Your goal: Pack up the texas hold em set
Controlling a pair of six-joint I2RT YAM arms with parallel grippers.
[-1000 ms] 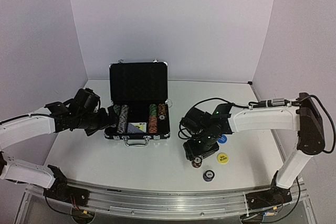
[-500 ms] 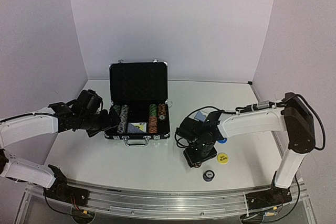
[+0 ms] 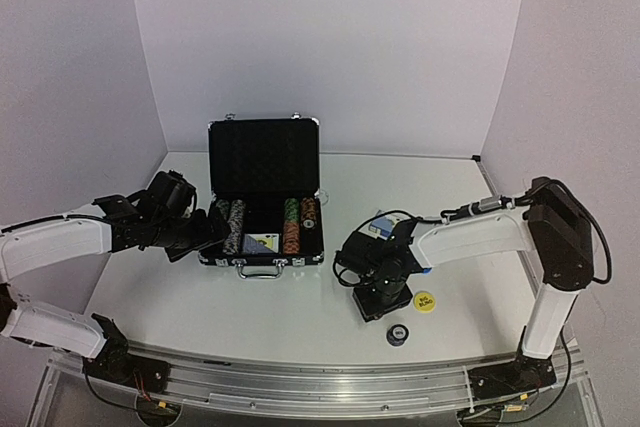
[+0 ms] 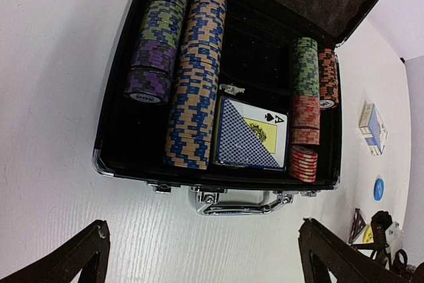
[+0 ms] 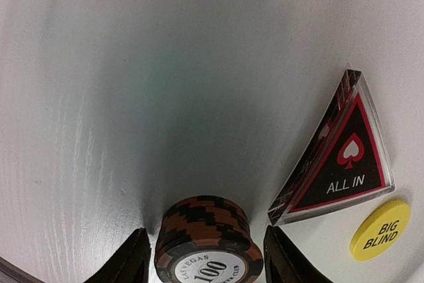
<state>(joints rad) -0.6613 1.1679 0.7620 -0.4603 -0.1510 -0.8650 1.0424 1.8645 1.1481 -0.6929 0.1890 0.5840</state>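
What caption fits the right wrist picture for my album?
Right gripper straddling a stack of orange-and-black 100 chips, beside the ALL IN marker and yellow BIG BLIND button.

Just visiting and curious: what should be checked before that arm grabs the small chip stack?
1. Chip stack between right end effector's fingers: ok.
2. Fingers gripping it: not ok, slim gaps both sides.
3. ALL IN marker clear of fingers: cannot tell, corner very close.
4. Case lid open: ok.
5. Left end effector open, off the case: ok.
6. Room left in case's orange row: ok.
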